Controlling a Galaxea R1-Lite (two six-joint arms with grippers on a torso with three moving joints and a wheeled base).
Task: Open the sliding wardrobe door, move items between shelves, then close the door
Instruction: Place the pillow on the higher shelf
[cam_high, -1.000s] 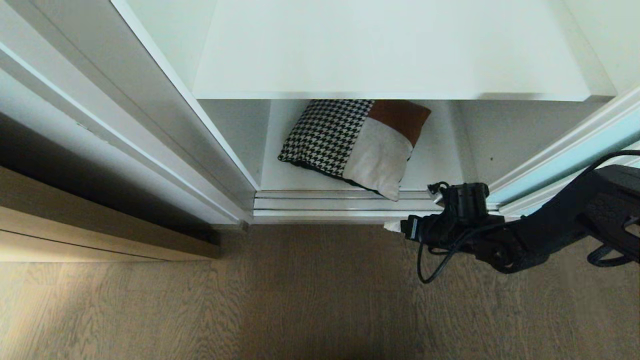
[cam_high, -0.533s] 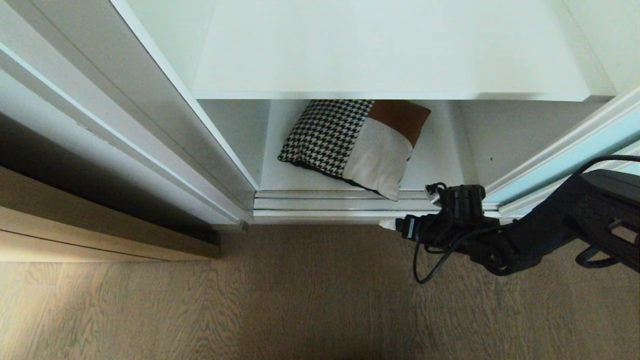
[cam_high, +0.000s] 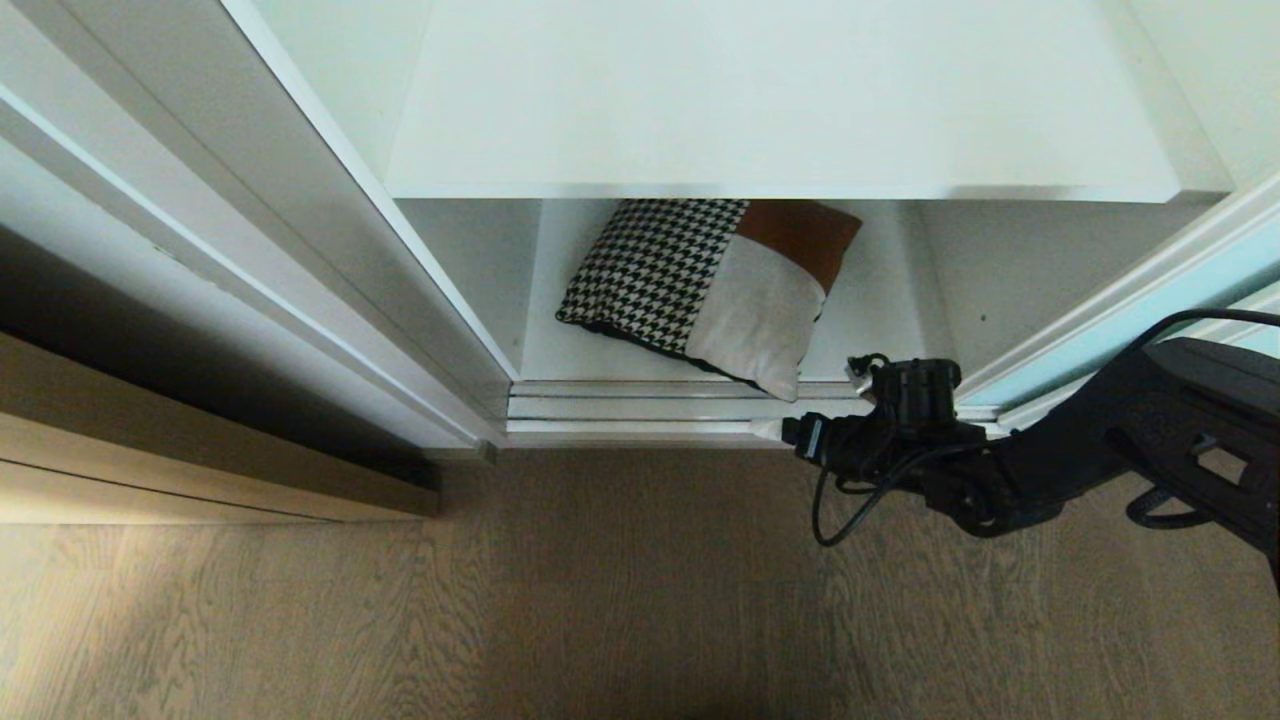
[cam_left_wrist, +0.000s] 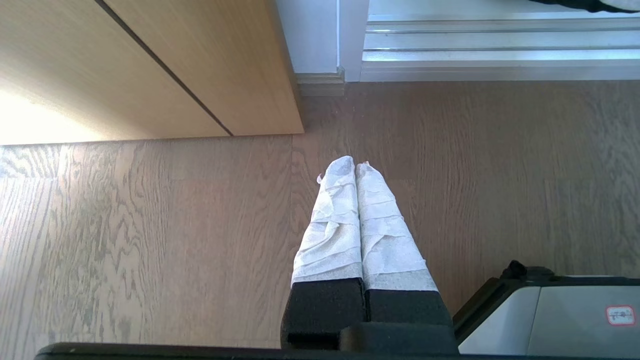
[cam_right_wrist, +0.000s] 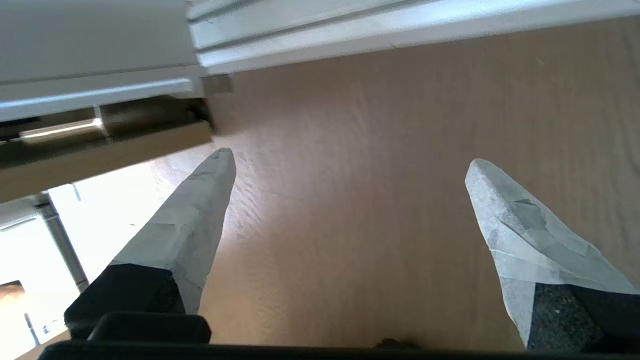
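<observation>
The cushion (cam_high: 710, 290), houndstooth with rust and cream patches, lies on the lower white shelf (cam_high: 870, 325), partly under the upper shelf (cam_high: 780, 100). The sliding wardrobe door (cam_high: 1180, 300) stands slid to the right, a strip of aqua glass showing. My right gripper (cam_high: 775, 432) hovers low over the floor just in front of the door track (cam_high: 650, 405), right of the cushion's front corner and apart from it. Its taped fingers (cam_right_wrist: 200, 210) stand wide open with only floor between them; the right gripper (cam_right_wrist: 351, 159) holds nothing. My left gripper (cam_left_wrist: 354, 165) is parked over the floor, shut and empty.
A light wood cabinet (cam_high: 200, 470) stands left of the wardrobe opening, also seen as a cabinet (cam_left_wrist: 150, 65) from the left wrist. Grey wood-grain floor (cam_high: 600, 600) fills the foreground. White wardrobe frame (cam_high: 300, 250) borders the opening on the left. A cable loop (cam_high: 840, 510) hangs under my right wrist.
My right arm has slid left along the front of the door track, bringing its fingertips nearer the cushion's corner. The cushion and door have not moved.
</observation>
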